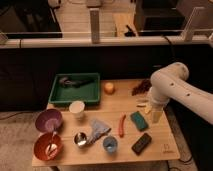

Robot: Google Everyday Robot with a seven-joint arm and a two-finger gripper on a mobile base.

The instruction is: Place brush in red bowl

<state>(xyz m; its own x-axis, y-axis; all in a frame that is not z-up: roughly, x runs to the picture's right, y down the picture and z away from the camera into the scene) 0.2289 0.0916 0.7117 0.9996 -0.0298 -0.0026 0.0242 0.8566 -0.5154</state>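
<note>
The brush (75,81) is a slim dark object lying in the green tray (93,95) at the back left of the table. The red bowl (43,143) stands at the front left corner with a pale utensil inside it. My gripper (155,115) hangs from the white arm (172,87) over the right side of the table, beside the green sponge (139,120). It is far from both the brush and the bowl, and nothing shows in it.
A purple bowl (48,120) sits behind the red bowl. A white cup (77,108), steel cup (80,139), grey cloth (98,130), blue cup (110,145), red chilli (121,125), black block (141,143) and orange fruit (108,88) stand on the table. A railing runs behind.
</note>
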